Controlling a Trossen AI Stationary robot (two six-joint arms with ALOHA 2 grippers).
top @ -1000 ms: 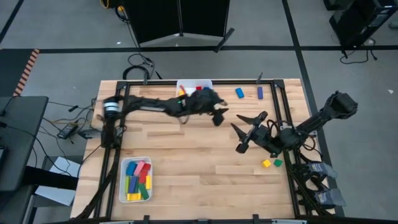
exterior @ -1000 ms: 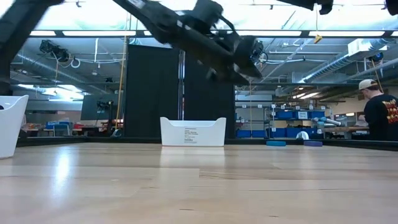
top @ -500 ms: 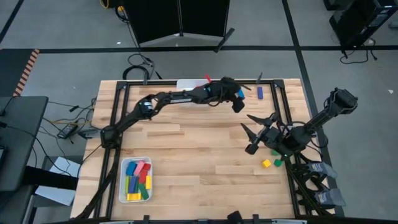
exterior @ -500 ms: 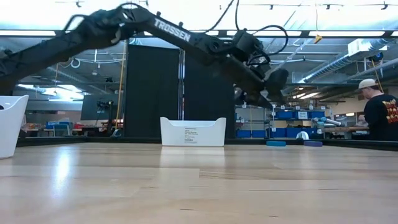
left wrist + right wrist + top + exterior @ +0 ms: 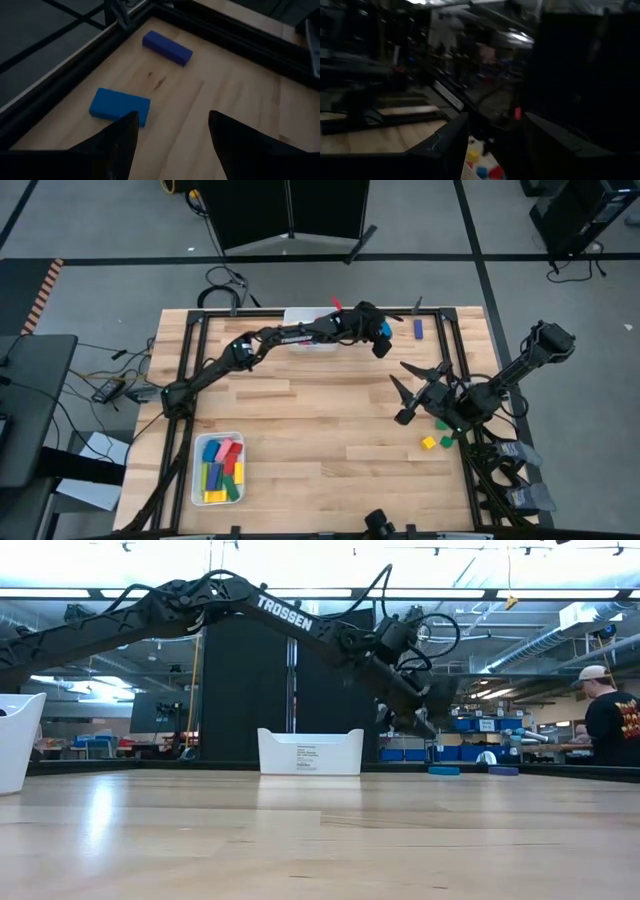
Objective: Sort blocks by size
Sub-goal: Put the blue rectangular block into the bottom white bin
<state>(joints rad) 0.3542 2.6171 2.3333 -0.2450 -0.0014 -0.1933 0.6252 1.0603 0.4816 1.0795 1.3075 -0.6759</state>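
My left gripper (image 5: 380, 348) is open and empty, hovering above the far right part of the table. In the left wrist view (image 5: 172, 132) its fingers stand over bare wood just beside a light blue block (image 5: 120, 106). That block lies flat near the table's far edge (image 5: 385, 330). A darker blue bar (image 5: 167, 47) lies flat beyond it (image 5: 418, 328). My right gripper (image 5: 412, 380) is open and empty above the table's right middle. A yellow cube (image 5: 428, 443) and a green cube (image 5: 446, 440) lie on the table near it.
A white tray (image 5: 198, 480) holding several coloured blocks stands at the near left. A second white tray (image 5: 300, 315) stands at the far edge, partly under my left arm; it also shows in the low view (image 5: 310, 752). A person (image 5: 610, 720) stands beyond the table's right.
My left gripper has come down and moved toward the table's far edge and a little to the right, and now hangs by the light blue block. My right gripper has drifted a little toward the table's right edge. No block has moved.
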